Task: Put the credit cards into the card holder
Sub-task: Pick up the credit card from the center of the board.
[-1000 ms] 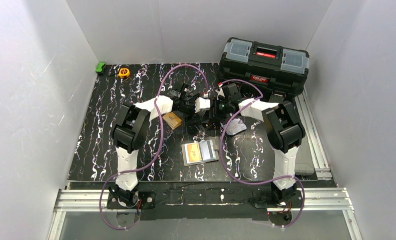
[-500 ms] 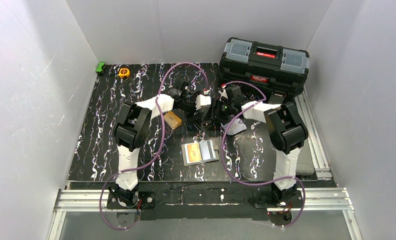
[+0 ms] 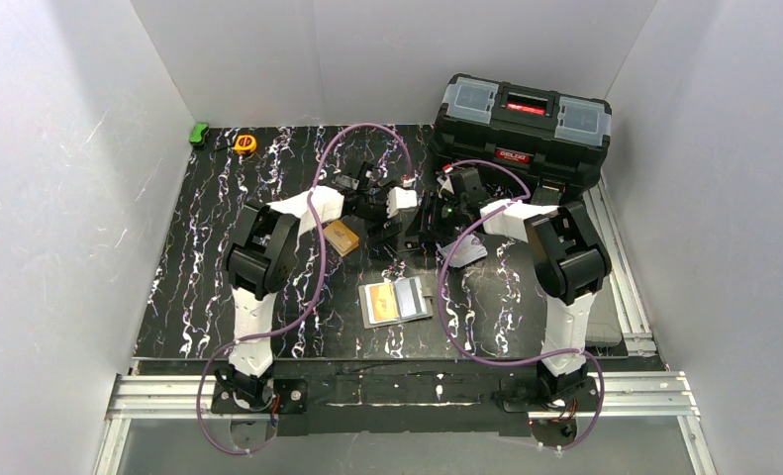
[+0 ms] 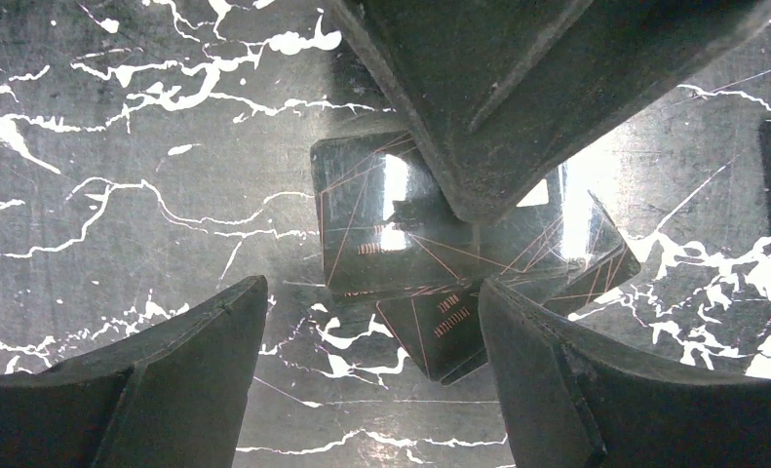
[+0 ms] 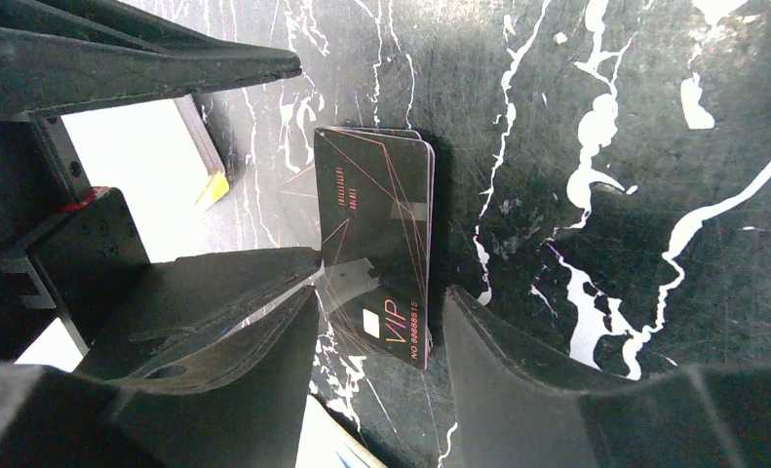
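The credit cards (image 4: 401, 229) here are black with thin rose-gold lines. A few lie fanned on the black marbled mat. In the right wrist view the top one (image 5: 381, 234) reads VIP. My left gripper (image 4: 371, 288) is open just above the mat, and its right finger overlaps a card's corner. My right gripper (image 5: 383, 292) is open and straddles the VIP card's near end. One of its fingers (image 4: 479, 117) comes down onto the fan in the left wrist view. From above, both grippers (image 3: 392, 226) (image 3: 429, 220) meet and hide the cards. The taupe card holder (image 3: 365, 305) lies open nearer the bases.
An orange block (image 3: 342, 236) lies left of the grippers. A white card (image 3: 466, 252) lies to their right, and its corner shows in the right wrist view (image 5: 347, 439). A black toolbox (image 3: 521, 124) stands at the back right. A yellow tape measure (image 3: 244, 143) and a green object (image 3: 199, 132) lie at the back left.
Both grippers have stayed about where they were over the cards. The holder, orange block and white card have not moved.
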Tool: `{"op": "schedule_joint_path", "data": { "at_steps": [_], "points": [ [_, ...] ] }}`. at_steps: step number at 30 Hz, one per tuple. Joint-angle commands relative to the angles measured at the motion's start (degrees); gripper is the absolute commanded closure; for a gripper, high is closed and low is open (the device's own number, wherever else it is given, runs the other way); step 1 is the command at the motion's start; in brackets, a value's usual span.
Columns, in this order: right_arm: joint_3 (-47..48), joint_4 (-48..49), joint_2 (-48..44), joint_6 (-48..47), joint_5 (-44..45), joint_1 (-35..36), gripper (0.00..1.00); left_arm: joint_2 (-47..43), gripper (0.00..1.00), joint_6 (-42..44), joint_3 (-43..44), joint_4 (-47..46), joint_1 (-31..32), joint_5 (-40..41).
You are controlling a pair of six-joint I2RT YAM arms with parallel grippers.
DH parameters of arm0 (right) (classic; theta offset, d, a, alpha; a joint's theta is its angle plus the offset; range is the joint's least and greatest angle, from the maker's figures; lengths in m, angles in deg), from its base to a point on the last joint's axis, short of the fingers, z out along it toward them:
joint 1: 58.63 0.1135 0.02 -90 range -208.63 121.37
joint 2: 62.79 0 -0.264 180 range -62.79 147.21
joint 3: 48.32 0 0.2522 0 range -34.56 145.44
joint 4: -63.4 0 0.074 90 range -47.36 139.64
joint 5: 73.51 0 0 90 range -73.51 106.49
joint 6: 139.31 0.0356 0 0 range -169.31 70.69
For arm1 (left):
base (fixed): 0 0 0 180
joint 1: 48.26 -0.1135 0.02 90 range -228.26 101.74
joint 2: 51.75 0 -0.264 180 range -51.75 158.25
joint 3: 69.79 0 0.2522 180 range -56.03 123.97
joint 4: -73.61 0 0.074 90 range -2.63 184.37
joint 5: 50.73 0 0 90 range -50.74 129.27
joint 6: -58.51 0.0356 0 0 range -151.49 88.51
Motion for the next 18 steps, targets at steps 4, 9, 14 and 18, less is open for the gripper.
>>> {"op": "schedule_joint_path", "data": {
  "at_steps": [4,9,14,18],
  "points": [
    [0.22,-1.52,-0.16,-1.29,5.16,-0.85,0.4,-3.3,0.23,-1.31,1.92,5.57,-2.13,-0.69],
    [1.65,1.49,1.53,-0.51,3.29,-1.33,0.4,-3.34,0.23,-1.56,2.24,5.63,-2.74,-0.69],
    [1.11,4.09,1.99,0.89,2.1,-1.42,0.42,-2.4,0.23,-3.86,3.31,4.05,-2.79,-0.85],
    [0.56,6.22,2.4,2.03,-0.03,-1.41,0.42,-0.7,0.23,-6.47,4.61,2.88,-2.72,-1.46]
  ]
}}
